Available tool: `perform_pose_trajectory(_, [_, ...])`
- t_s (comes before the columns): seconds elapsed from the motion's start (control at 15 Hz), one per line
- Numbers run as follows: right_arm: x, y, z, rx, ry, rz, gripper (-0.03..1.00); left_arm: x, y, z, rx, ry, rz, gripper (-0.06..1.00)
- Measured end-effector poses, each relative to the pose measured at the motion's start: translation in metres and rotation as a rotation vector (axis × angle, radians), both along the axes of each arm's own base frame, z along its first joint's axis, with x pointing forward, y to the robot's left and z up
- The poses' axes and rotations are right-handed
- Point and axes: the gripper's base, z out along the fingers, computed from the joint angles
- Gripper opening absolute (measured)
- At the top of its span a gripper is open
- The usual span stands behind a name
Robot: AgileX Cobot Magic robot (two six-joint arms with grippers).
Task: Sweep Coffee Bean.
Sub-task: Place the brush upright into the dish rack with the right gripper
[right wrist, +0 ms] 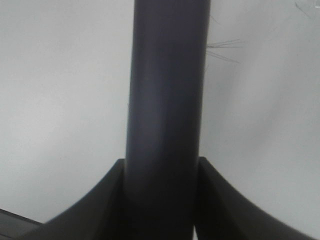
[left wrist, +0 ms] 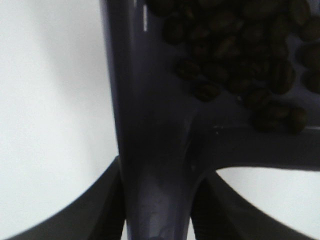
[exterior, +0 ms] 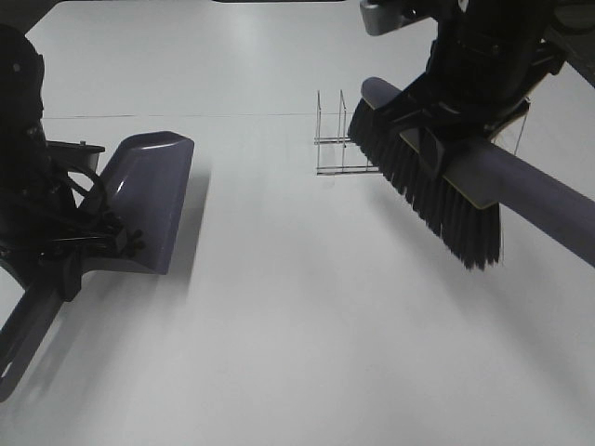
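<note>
The dustpan (exterior: 149, 200) is smooth, shiny purple-grey plastic, wide at the front and thin at its handle. The left hand (left wrist: 162, 180) is closed tight on that handle, with a dark finger (left wrist: 95, 215) pressed on each side. The coffee bean (left wrist: 240, 55) pile lies inside the dustpan: small, dark, oval beans bunched together. The left wrist view shows them best; the high view shows some.

The brush (exterior: 428, 186) is well apart from the dustpan, off to its right in the high view. It has stiff black bristles and a round, smooth purple-grey handle. The right hand (right wrist: 161, 175) is closed around that handle. The right wrist view shows just the handle and a few thin stray hairs.

A small frame of thin wire (exterior: 333, 139) stands between the dustpan and the brush, partly hidden by the bristles. The worktop (exterior: 297, 353) is flat and plain white.
</note>
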Motion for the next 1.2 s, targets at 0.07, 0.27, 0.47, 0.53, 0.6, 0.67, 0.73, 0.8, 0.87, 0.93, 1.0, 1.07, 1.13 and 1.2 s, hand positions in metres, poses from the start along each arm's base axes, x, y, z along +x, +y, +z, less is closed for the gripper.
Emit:
perform_pose_trajectory(0.07, [-0.008, -0.015, -0.014, -0.006, 0.055, -0.05, 0.31, 0.0, 0.0, -0.001, -0.003, -0.003, -0.013, 0.34])
perform_pose_trajectory(0.27, [-0.003, -0.06, -0.038, 0.03, 0.123, -0.216, 0.31, 0.001, 0.0, -0.001, -0.009, -0.021, -0.015, 0.34])
perform_pose_trajectory(0.47, [0.002, -0.099, -0.047, 0.044, 0.128, -0.342, 0.31, 0.002, -0.001, -0.001, -0.01, -0.024, -0.015, 0.34])
perform_pose_trajectory(0.53, [0.006, -0.113, -0.047, 0.057, 0.108, -0.39, 0.31, 0.002, -0.001, -0.001, -0.011, -0.025, -0.015, 0.34])
perform_pose_trajectory(0.6, [0.01, -0.125, -0.047, 0.068, 0.08, -0.426, 0.31, 0.002, -0.001, -0.001, -0.013, -0.023, -0.012, 0.34])
perform_pose_trajectory(0.67, [0.012, -0.134, -0.047, 0.077, 0.056, -0.454, 0.31, 0.001, -0.001, -0.001, -0.017, -0.022, -0.009, 0.34])
perform_pose_trajectory(0.73, [0.015, -0.143, -0.046, 0.079, 0.029, -0.474, 0.31, 0.001, -0.002, -0.001, -0.025, -0.02, 0.007, 0.34])
perform_pose_trajectory(0.8, [0.017, -0.143, -0.047, 0.082, 0.016, -0.473, 0.31, 0.002, -0.003, -0.001, -0.028, -0.026, 0.021, 0.34])
perform_pose_trajectory(0.87, [0.022, -0.143, -0.049, 0.082, 0.014, -0.472, 0.31, 0.002, -0.003, -0.001, -0.031, -0.033, 0.034, 0.34])
perform_pose_trajectory(0.93, [0.029, -0.143, -0.054, 0.08, 0.023, -0.472, 0.31, 0.003, -0.003, -0.001, -0.031, -0.034, 0.041, 0.34])
perform_pose_trajectory(1.0, [0.038, -0.143, -0.057, 0.074, 0.031, -0.472, 0.31, 0.003, -0.003, -0.001, -0.032, -0.035, 0.046, 0.34])
perform_pose_trajectory(1.07, [0.043, -0.143, -0.059, 0.066, 0.037, -0.468, 0.31, 0.003, -0.003, -0.001, -0.032, -0.035, 0.047, 0.34])
perform_pose_trajectory(1.13, [0.052, -0.143, -0.063, 0.048, 0.054, -0.459, 0.31, 0.003, -0.003, -0.001, -0.034, -0.034, 0.05, 0.34])
perform_pose_trajectory(1.2, [0.059, -0.144, -0.067, 0.031, 0.078, -0.445, 0.31, 0.003, -0.003, -0.001, -0.034, -0.035, 0.05, 0.34])
